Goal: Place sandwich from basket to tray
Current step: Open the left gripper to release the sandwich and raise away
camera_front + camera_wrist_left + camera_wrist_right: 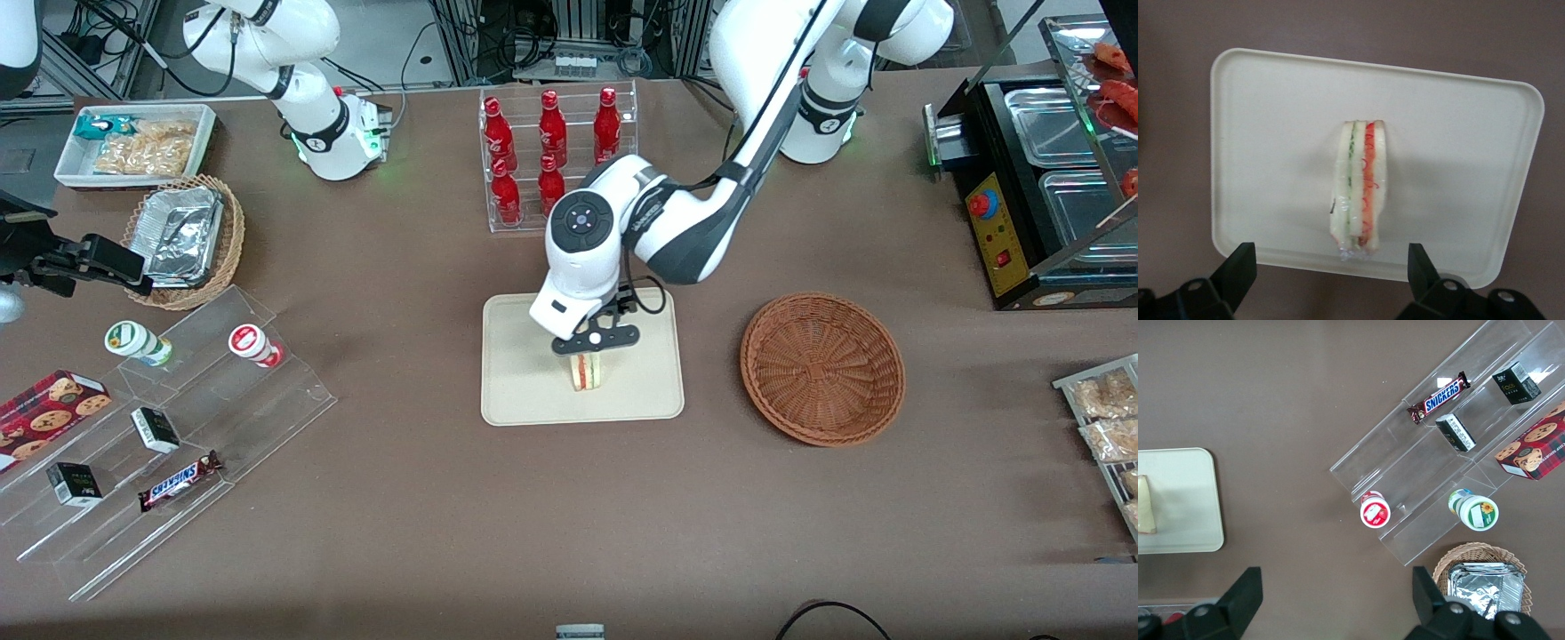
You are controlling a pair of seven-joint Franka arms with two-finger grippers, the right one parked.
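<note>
so the sandwich [1359, 188] stands on its edge on the tray [1271, 133], near the tray's middle, a bit toward the rim farther from the front camera. the gripper [594, 342] hangs directly above it, fingers spread wide and holding nothing; in the left wrist view both fingertips [1238, 267] sit well clear of the bread on either side. the sandwich's long axis runs across the line between the fingers (filling stripes in line with that axis), so the jaws straddle its thin direction. looks like the release is done and the sandwich stays upright on its own. the basket [823, 368] lies empty on the table [444, 533], toward the working arm's end, well apart from the tray. next move is probably just a sideways move away; the gripper is already high enough not to tip the wedge.
</note>
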